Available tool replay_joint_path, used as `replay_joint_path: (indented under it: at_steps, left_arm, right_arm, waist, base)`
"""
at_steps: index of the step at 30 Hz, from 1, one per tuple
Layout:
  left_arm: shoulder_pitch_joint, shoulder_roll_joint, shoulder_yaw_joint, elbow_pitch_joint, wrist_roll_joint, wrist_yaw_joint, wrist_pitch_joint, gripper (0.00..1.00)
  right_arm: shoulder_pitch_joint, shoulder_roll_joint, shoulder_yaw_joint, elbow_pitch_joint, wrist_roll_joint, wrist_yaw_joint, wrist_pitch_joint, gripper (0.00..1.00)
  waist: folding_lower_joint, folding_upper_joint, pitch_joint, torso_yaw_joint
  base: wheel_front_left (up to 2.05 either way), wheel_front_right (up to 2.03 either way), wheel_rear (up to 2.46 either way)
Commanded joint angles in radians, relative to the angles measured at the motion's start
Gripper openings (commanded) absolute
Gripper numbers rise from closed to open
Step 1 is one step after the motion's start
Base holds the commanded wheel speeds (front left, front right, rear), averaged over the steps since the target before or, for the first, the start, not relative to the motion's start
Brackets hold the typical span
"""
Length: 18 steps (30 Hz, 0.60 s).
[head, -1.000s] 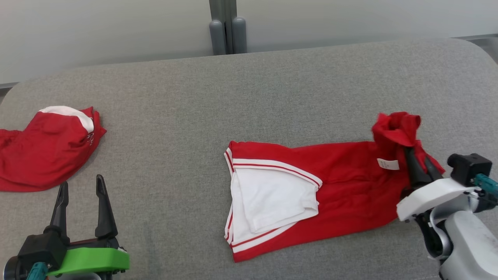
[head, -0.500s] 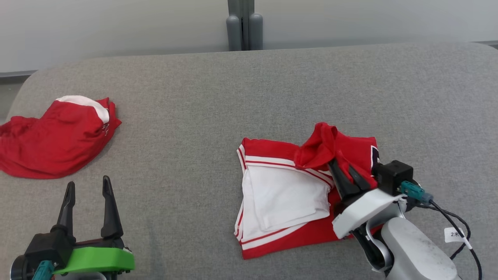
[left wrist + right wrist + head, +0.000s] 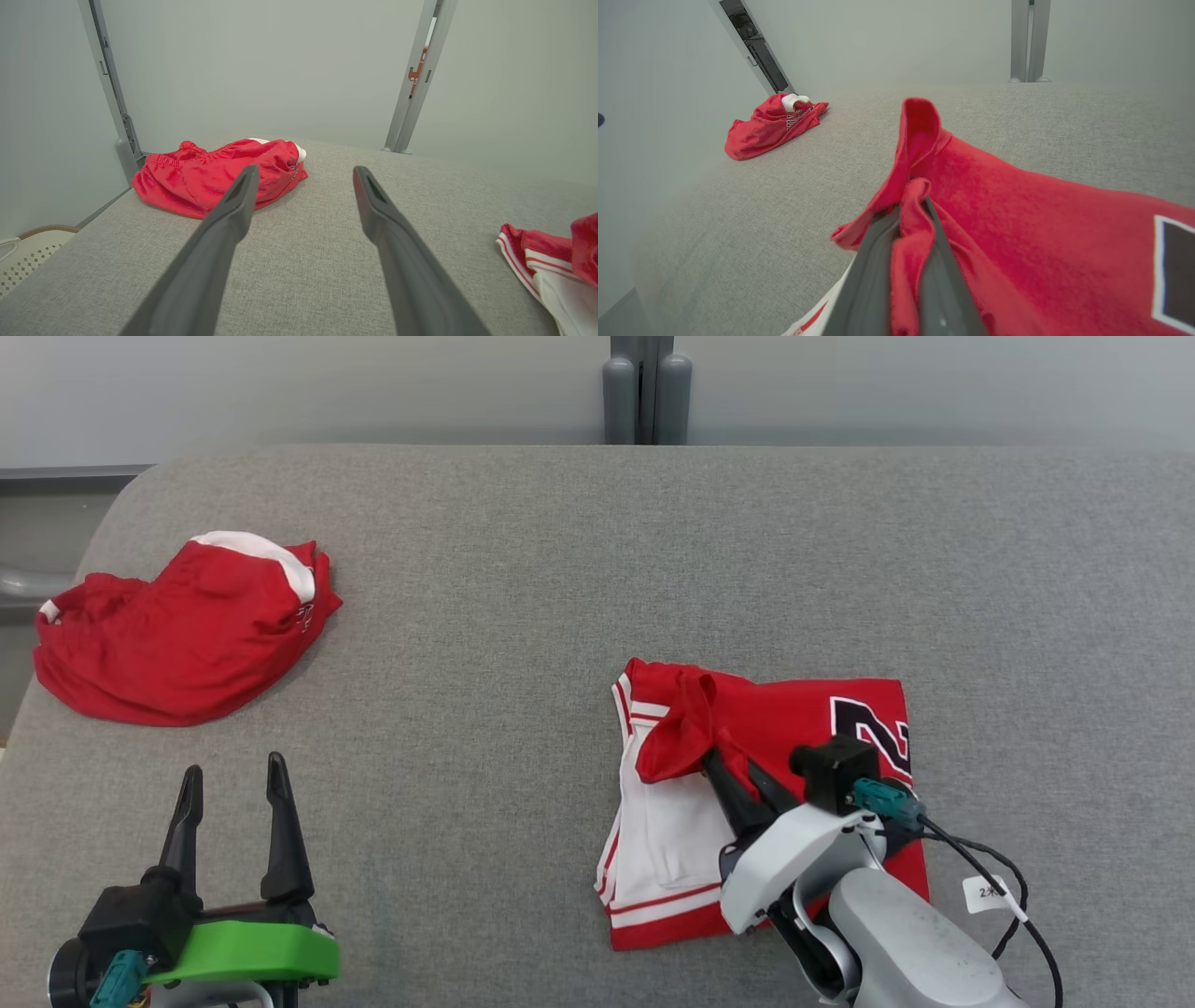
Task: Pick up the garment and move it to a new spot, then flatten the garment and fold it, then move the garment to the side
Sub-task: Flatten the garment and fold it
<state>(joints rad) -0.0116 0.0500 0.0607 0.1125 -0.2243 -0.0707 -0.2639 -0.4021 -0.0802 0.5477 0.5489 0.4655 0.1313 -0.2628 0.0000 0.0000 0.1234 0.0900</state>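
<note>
My right gripper (image 3: 728, 762) is clamped on a bunched red edge of the garment (image 3: 803, 709), which lies half-folded on the bench (image 3: 523, 579), well right of the red heap (image 3: 187, 635). My left gripper (image 3: 234, 765), near that heap, stands open and empty. I judge the cloth light and limp, best taken at its edges; the right wrist view shows the pinch itself, the head view the whole outline.

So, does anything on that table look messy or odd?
Yes: the red heap lies crumpled by the table edge, far left; a corner of the garment is bunched in the shut right end effector.
</note>
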Motion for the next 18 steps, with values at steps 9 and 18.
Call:
replay_joint_path:
  at_steps: [9,18]
  left_arm:
    - [-0.001,0.001,-0.006,0.012,0.003,0.005,0.000,1.00]
    - [0.012,0.001,0.000,0.018,0.014,-0.001,0.000,1.00]
  right_arm:
    - [0.008,-0.034,-0.015,-0.076,0.005,-0.001,-0.003,1.00]
    - [0.117,-0.147,-0.219,-0.259,-0.028,-0.001,-0.003,1.00]
  waist:
    - [0.0000,0.0000,-0.014,-0.033]
    - [0.0000,0.0000,-0.040,-0.081]
  base:
    - [0.00,0.00,0.00]
    - [0.00,0.00,0.00]
